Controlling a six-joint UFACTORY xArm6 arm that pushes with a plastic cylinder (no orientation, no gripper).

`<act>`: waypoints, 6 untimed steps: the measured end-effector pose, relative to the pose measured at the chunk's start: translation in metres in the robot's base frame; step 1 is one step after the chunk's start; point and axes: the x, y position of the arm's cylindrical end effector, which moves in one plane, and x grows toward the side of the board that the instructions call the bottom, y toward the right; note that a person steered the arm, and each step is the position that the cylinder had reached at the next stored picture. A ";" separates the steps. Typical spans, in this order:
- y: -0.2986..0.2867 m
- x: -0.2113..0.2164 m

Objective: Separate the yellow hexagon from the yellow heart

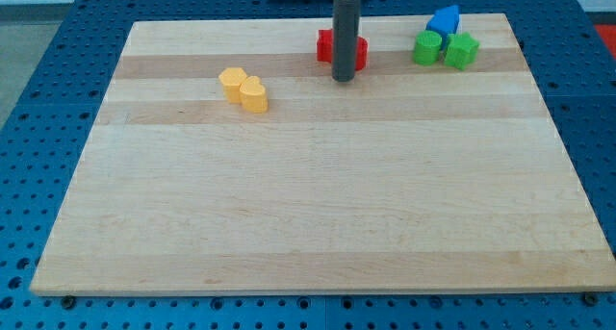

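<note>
The yellow hexagon point(232, 81) lies in the upper left part of the wooden board point(318, 195). The yellow heart point(254, 94) sits just to its lower right, touching it. My tip point(343, 79) is to the right of both yellow blocks, well apart from them. The rod stands right in front of a red block point(358, 51) and partly hides it, so its shape is unclear.
Near the view's top right stand a blue block point(444, 21), a green cylinder-like block point(427, 48) and a green star-like block point(462, 51), close together. Blue perforated table surrounds the board.
</note>
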 end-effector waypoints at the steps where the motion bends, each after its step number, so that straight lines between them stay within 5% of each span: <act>1: -0.041 -0.002; 6: -0.189 -0.009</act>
